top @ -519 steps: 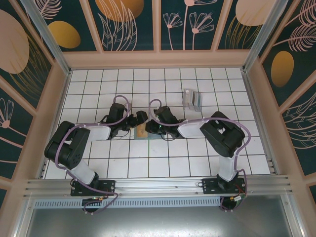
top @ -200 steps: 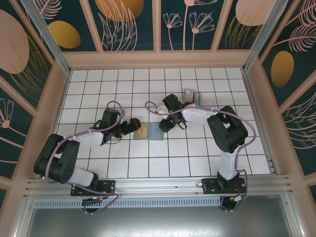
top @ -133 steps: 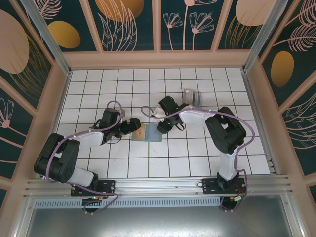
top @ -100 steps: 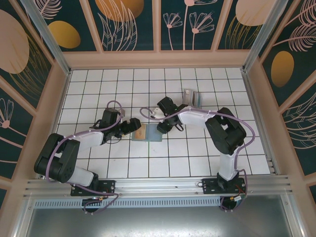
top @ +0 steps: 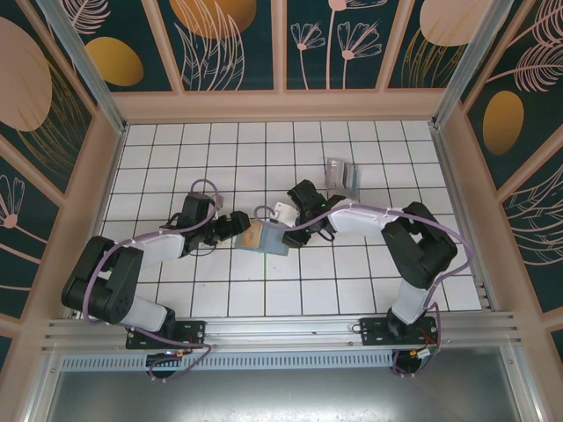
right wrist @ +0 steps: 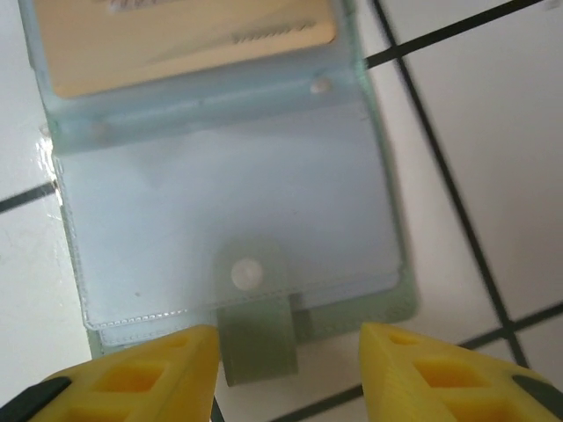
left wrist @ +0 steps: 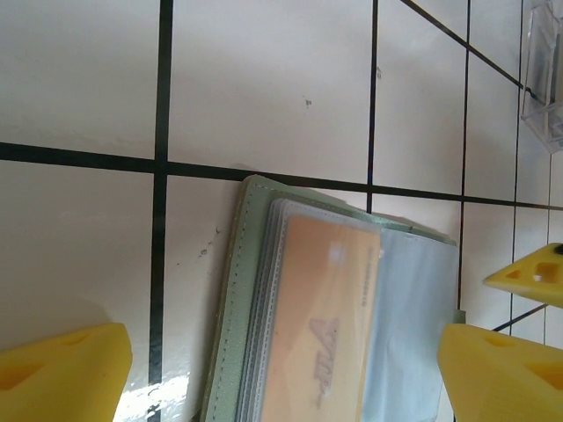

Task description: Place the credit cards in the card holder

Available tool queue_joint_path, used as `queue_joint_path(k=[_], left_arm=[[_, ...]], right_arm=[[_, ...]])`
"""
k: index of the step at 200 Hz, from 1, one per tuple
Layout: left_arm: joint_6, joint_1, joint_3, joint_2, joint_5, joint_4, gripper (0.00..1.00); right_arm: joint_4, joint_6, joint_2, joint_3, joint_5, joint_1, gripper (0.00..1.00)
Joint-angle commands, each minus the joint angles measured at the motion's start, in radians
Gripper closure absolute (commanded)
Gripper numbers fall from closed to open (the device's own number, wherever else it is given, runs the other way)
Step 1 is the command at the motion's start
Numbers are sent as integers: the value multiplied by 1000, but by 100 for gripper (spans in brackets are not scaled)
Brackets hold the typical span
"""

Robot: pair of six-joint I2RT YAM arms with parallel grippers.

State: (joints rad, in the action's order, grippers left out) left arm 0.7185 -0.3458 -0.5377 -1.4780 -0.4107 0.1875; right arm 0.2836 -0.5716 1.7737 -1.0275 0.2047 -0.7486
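Card holder [top: 266,238] open flat at table [top: 352,281] centre, looks light, floppy, slick-sleeved, so pin its stitched edge – left gripper [left wrist: 281,360] spread wide astride it, right gripper [right wrist: 286,369] half-spread over snap tab [right wrist: 255,338], pinching nothing

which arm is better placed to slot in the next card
Right. The right gripper hovers over the empty pocket of the card holder with nothing at its tip; the spare cards lie nearer it. The left gripper, jaws open, straddles the holder.
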Motion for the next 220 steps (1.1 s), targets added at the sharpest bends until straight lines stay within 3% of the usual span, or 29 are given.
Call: queue_joint_path(k=[1, 24, 41, 63, 155, 168, 186, 220], left_arm=[[13, -15, 20, -43, -101, 27, 12], [18, -15, 18, -50, -121, 32, 14], [19, -15, 19, -42, -114, 36, 14], [19, -15, 7, -50, -124, 37, 14], [48, -16, 1, -106, -119, 84, 14], [50, -16, 4, -111, -112, 89, 14], [50, -17, -2, -123, -120, 95, 14], [52, -16, 3, -107, -124, 97, 14]], right_arm=[[9, -50, 55, -19, 15, -5, 56], [-18, -42, 63, 4, -1, -3, 62], [-68, -32, 38, 30, 3, 7, 88], [-184, -4, -38, 106, 28, 29, 95], [-823, 181, -272, 466, 187, 129, 86], [-843, 193, -284, 486, 216, 139, 81], [-823, 199, -280, 486, 217, 142, 66], [-784, 338, -323, 470, 140, 148, 59]])
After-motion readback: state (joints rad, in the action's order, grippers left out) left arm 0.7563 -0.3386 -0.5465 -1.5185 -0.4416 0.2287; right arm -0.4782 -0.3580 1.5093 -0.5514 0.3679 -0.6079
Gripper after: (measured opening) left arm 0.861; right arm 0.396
